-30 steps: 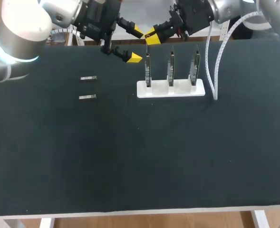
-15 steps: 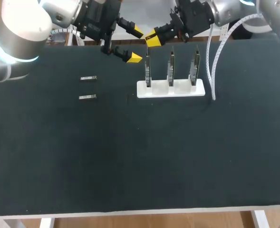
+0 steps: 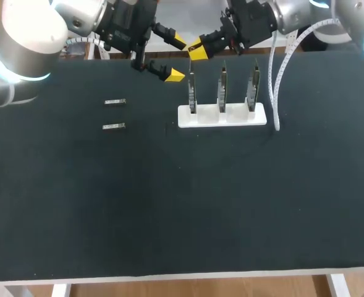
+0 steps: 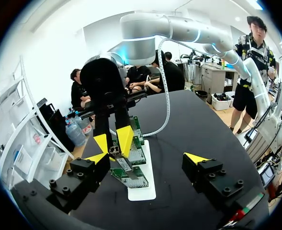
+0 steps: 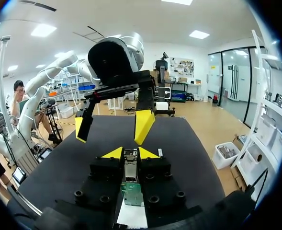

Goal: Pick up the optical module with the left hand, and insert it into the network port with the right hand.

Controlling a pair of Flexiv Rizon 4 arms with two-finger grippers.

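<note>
My right gripper (image 3: pixel 197 49) hangs just above the leftmost of three upright green circuit boards (image 3: pixel 192 93) on a white stand (image 3: pixel 222 117). It is shut on a small metal optical module (image 5: pixel 130 159), which points down at that board (image 5: pixel 131 194). In the left wrist view the module (image 4: pixel 125 164) sticks out below the right gripper (image 4: pixel 114 142), close over the board's top edge. My left gripper (image 3: pixel 174 60) stands open and empty just left of the right gripper, its fingers (image 5: pixel 143 125) spread wide.
Two more optical modules (image 3: pixel 115 102) (image 3: pixel 114 126) lie on the black tabletop (image 3: pixel 182 198) at the left. A white cable (image 3: pixel 273 93) hangs from my right arm beside the stand's right end.
My right arm has shifted slightly and its hanging cable has swung a little to the left. The left arm has kept still.
</note>
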